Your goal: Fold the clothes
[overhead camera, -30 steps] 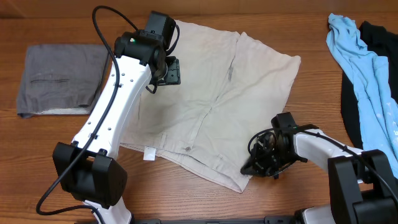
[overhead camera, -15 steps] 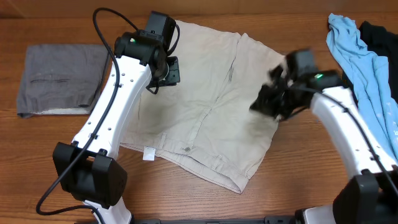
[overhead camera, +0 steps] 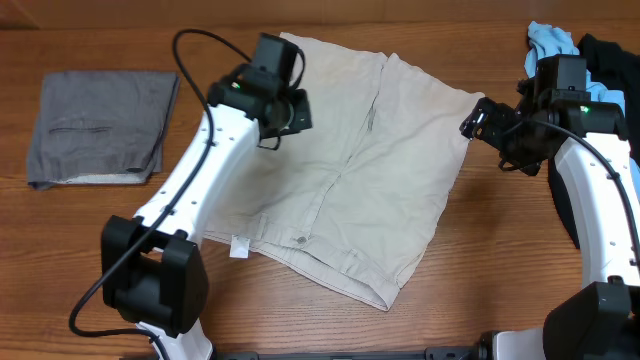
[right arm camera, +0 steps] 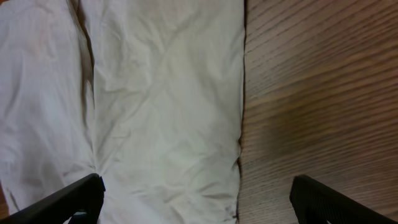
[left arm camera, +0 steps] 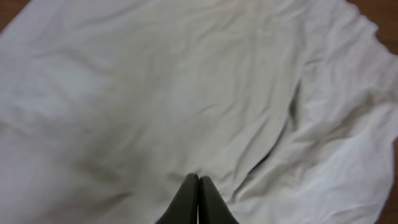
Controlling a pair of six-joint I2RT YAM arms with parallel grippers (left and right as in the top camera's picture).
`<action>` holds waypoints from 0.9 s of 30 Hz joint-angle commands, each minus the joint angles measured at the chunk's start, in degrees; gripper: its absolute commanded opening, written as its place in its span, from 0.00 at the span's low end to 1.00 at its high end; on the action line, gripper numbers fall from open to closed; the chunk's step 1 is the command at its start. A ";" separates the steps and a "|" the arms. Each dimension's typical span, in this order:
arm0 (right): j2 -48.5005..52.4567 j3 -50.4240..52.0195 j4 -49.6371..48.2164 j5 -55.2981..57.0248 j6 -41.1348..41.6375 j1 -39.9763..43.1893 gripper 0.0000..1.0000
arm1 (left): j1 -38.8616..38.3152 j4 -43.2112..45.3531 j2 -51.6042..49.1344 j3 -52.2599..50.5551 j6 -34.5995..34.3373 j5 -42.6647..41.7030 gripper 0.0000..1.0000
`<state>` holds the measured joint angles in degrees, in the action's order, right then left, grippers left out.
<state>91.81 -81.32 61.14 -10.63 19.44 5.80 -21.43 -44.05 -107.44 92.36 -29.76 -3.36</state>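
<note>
The shorts [overhead camera: 370, 180] are plain pale cream, unpatterned, with a white tag [overhead camera: 239, 246]. Ahead of the black left fingers [left arm camera: 189, 202], all is cream. Between the black right fingers [right arm camera: 68, 199], cream meets the brown, wood-grained table [right arm camera: 311, 93]. Elsewhere lie grey cloth [overhead camera: 100, 125], light-blue cloth [overhead camera: 548, 40] and black cloth [overhead camera: 608, 52].

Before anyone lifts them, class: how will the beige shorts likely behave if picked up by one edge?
The shorts would probably droop and fold on themselves: their soft wrinkles suggest floppy cloth. Spread thin and flat, they look light for their size. Pushed, they would likely bunch, not slide whole.
</note>
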 commanded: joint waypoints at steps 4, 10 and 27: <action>-1.11 -0.76 -0.17 1.84 -0.17 -0.04 1.00 | -5.18 13.53 -4.61 -3.76 -6.84 -1.57 0.04; -1.11 -0.76 -0.17 1.84 -0.17 -0.04 1.00 | -9.18 29.55 -14.75 -3.74 -7.98 -0.96 0.04; -1.11 -0.76 -0.17 1.84 -0.17 -0.04 1.00 | -9.22 36.48 -20.20 0.33 -15.06 -7.02 0.04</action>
<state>91.81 -81.32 61.12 -9.43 19.46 5.80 -31.09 -7.49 -129.58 89.32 -45.30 -7.22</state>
